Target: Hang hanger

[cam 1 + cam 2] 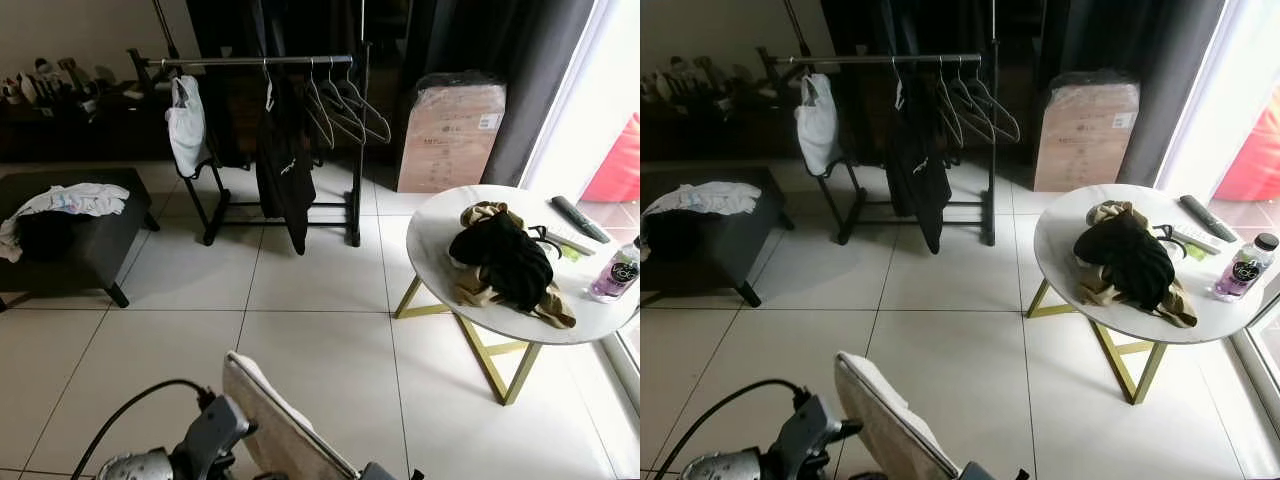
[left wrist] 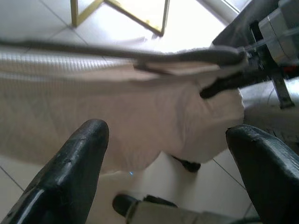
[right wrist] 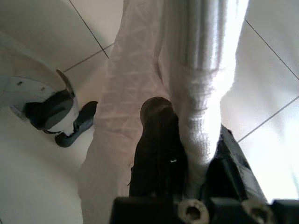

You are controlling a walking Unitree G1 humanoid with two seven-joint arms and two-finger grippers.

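At the far left a dark bench [image 1: 95, 245] is standing on the tiled floor [image 1: 300, 330] with white clothes [image 1: 70, 200] lying on top. Beyond it a black clothes rack [image 1: 290, 62] is carrying a white bag [image 1: 185, 125], a black garment [image 1: 285, 165] and several empty hangers [image 1: 345, 105] bunched toward its right end. Low in the head views, near the robot and well apart from the rack, a cream cloth [image 1: 275, 425] is draping over a hanger [image 2: 187, 57], whose dark bar is showing along the cloth's upper edge in the left wrist view. The left pincer [image 2: 173, 154] is standing wide, its black fingers [image 2: 74, 158] spread to either side below the draped cloth and not touching it. The right pincer [image 3: 180, 154] is clamping narrowly on a rolled fold of the cream cloth, which is running up between its fingers [image 3: 156, 140]. Further right a cardboard box [image 1: 450, 135] is leaning by the dark curtain [image 1: 500, 60], and the round white surface [image 1: 440, 240] on gold legs is bearing a heap of black and tan clothes [image 1: 505, 260], a remote [image 1: 580, 218] and a bottle [image 1: 615, 270].
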